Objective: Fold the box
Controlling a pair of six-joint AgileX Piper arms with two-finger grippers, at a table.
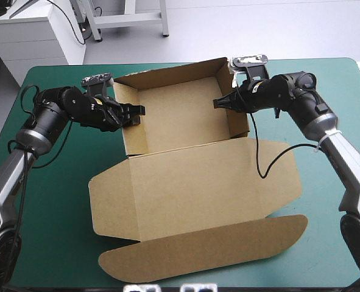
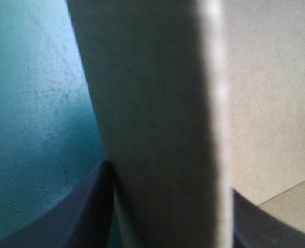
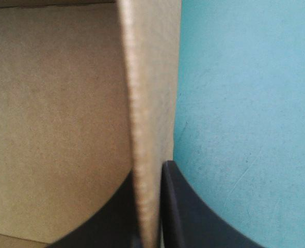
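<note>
High view: the brown box (image 1: 186, 176) sits mid-tabletop (image 1: 326, 243) as an open tray, the tray toward the far edge and its lid (image 1: 198, 243) lying flat toward the near edge. On the left, the left end effector (image 1: 136, 114) is closing on the tray's left wall (image 1: 122, 125) — in the left wrist view that wall stands between its black fingers (image 2: 80, 212). On the right, the right end effector (image 1: 219, 102) pinches the right wall (image 1: 239, 118) — its wrist view shows the board's edge nipped between both fingers (image 3: 186, 212), teal-green cover (image 3: 245, 103) outside.

High view looks down on the table (image 1: 326, 91); wrist views close against walls of the box (image 1: 192, 176).
</note>
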